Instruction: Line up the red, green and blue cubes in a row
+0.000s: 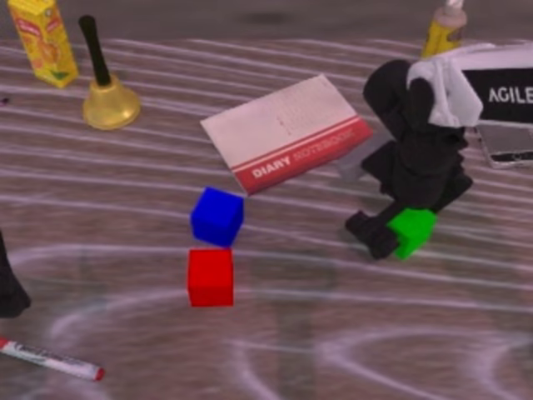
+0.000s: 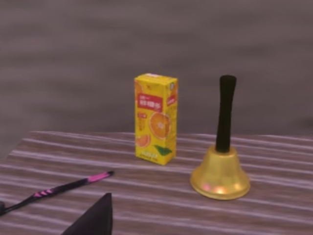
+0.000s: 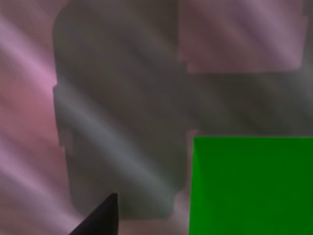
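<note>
The blue cube (image 1: 217, 216) and the red cube (image 1: 210, 277) sit close together left of the table's middle, blue just behind red. The green cube (image 1: 414, 232) lies to the right, under my right gripper (image 1: 391, 237), which is lowered over it and open. In the right wrist view the green cube (image 3: 252, 186) fills one side, and the one visible fingertip (image 3: 105, 215) stands apart from it. My left gripper (image 1: 10, 292) is parked at the left edge, open, with one fingertip (image 2: 98, 218) showing.
A red-and-white notebook (image 1: 287, 132) lies behind the blue cube. A brass bell (image 1: 109, 98) and a juice carton (image 1: 43, 40) stand at the back left. A marker (image 1: 50, 360) lies front left, with a yellow bottle (image 1: 443, 29) and a flat device (image 1: 504, 146) at the back right.
</note>
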Action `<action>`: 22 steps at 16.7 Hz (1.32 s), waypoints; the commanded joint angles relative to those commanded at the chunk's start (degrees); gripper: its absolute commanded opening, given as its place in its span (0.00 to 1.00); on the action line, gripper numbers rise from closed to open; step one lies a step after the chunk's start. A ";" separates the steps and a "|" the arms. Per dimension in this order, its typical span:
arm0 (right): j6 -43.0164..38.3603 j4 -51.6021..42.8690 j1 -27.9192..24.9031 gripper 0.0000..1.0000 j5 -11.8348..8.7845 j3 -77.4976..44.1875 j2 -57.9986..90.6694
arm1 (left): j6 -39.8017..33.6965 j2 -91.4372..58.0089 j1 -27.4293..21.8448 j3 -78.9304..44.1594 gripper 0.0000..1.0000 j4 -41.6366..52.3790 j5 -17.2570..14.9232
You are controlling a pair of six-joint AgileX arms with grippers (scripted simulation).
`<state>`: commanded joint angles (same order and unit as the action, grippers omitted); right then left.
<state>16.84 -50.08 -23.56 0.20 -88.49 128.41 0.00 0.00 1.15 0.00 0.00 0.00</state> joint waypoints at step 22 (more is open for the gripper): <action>0.04 -1.08 0.00 0.00 0.03 -0.83 -0.53 | 0.00 0.00 0.00 0.00 1.00 0.00 0.00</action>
<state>16.88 -51.16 -23.56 0.23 -89.32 127.88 0.00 0.00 1.15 0.00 0.00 0.00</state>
